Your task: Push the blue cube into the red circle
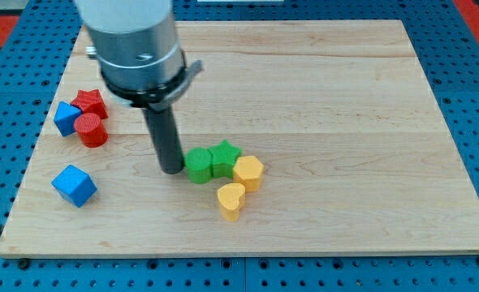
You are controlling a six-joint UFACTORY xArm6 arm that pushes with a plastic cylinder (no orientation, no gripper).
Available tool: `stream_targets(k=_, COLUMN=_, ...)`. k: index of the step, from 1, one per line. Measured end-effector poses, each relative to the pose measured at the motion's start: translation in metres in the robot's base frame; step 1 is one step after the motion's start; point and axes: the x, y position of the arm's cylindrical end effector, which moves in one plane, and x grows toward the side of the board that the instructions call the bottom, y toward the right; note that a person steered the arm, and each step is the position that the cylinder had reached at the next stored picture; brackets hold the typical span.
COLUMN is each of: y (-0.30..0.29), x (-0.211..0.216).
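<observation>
Blue cube [74,185] sits low on the view's left of the surface [345,122], on its own, well apart from everything else. Red circle [91,130], a short red cylinder, stands above it toward the view's top, w/ a clear gap between the two. That red cyl is packed into a small cluster: a red star [89,102] touches it from above, and a second blue block [66,118] touches it on the view's left; can't make out that blue block's exact shape.

My tip [172,170] is down on the surface near the middle, to the view's right of the blue cube and well apart from it. It's just beside a green cylinder [197,165], touching or nearly so on that block's left side; can't tell which. No gripper on this rig, just the dark rod, so nothing to spread or pinch.

Green cyl touches a green star [225,158] to its right. A yellow hexagon [248,172] sits against the star's right side. A yellow heart [231,200] lies just below the hexagon, near the view's bottom.
</observation>
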Motion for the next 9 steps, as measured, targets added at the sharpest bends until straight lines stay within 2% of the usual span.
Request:
stream_targets(k=1, y=0.005, x=0.03)
stream_targets(k=2, y=-0.025, x=0.086)
stream_targets(k=3, y=-0.094, x=0.077)
stream_targets(k=4, y=-0.104, x=0.028)
stream_targets(k=5, y=-0.103, x=0.03)
stream_targets(k=6, y=-0.118, x=0.059)
stream_targets(k=7, y=-0.141, x=0.023)
stream_targets(k=8, y=-0.133, x=-0.011)
stream_targets(k=9, y=-0.127, x=-0.013)
